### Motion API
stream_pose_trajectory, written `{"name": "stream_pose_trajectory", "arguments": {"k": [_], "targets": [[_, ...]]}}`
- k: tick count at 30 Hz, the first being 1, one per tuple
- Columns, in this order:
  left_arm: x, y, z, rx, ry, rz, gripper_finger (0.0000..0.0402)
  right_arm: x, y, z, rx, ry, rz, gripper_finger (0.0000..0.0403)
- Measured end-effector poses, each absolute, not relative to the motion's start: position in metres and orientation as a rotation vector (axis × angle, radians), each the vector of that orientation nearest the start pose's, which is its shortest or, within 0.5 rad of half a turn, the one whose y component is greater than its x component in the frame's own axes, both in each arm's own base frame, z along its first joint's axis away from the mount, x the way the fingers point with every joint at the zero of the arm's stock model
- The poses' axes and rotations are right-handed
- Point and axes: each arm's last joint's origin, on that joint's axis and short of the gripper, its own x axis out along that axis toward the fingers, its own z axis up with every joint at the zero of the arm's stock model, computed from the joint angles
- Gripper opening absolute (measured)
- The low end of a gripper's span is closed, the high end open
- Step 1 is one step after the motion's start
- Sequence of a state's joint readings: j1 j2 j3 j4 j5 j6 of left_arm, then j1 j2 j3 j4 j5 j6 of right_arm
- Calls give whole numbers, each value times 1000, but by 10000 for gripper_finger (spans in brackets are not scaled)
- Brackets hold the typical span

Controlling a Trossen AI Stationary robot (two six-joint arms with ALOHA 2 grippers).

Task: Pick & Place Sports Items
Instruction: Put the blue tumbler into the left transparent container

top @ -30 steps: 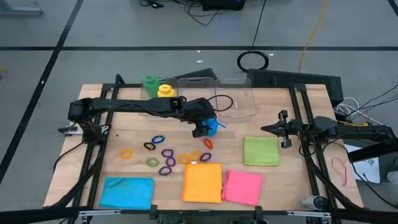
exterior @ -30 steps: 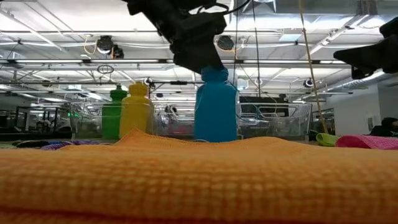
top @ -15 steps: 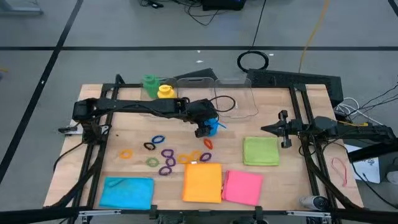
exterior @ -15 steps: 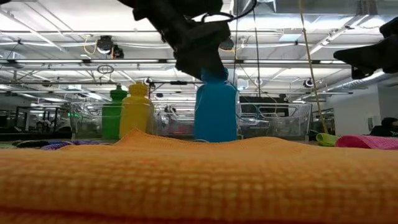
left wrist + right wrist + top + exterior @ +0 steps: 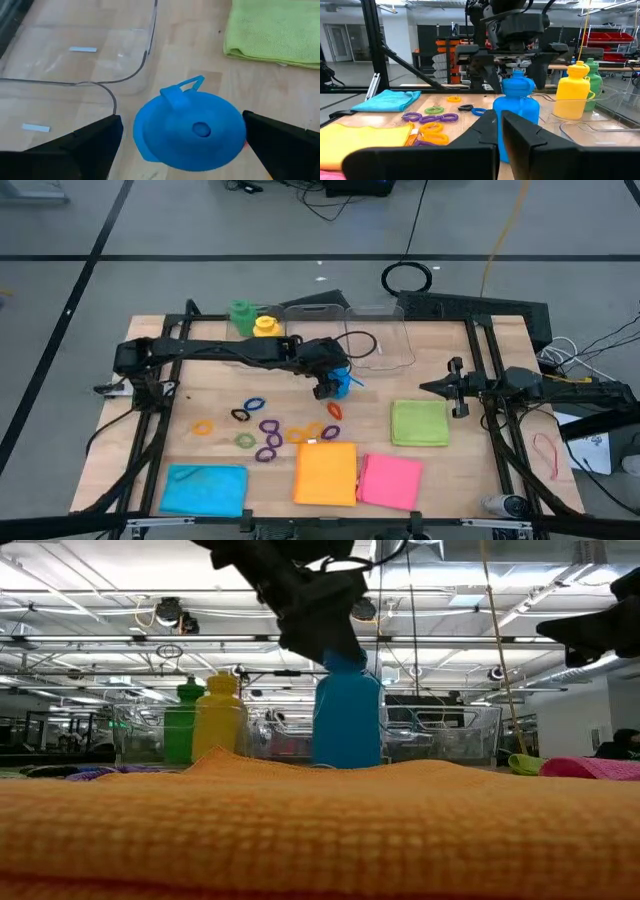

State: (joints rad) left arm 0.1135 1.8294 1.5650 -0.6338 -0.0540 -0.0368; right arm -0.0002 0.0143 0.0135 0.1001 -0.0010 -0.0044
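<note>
On the wooden table [image 5: 200, 395] the blue bottle [image 5: 190, 129] stands upright beside the clear bins [image 5: 375, 340]. The left gripper [image 5: 182, 137] hangs directly above its cap, jaws wide on either side, not gripping. The right gripper [image 5: 458, 388], shut, waits farther away

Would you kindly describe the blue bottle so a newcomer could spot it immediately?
Find the clear bins at the table's far edge. Just in front stands the blue bottle, directly beneath the left gripper. Unlike the green and yellow bottles, it stands alone.

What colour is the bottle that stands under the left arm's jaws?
Blue. The bottle shows best in the left wrist view, seen from above.
</note>
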Motion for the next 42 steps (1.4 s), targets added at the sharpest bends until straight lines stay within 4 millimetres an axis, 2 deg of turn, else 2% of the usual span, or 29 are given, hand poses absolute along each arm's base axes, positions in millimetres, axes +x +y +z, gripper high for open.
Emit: {"name": "stream_pose_trajectory", "arguments": {"k": [11,42], "targets": [[397,47,277,-113,894,198,333,97,0,177,-5,-100,1,0],[397,42,277,-90,895,178,333,97,0,177,-4,-100,1,0]]}}
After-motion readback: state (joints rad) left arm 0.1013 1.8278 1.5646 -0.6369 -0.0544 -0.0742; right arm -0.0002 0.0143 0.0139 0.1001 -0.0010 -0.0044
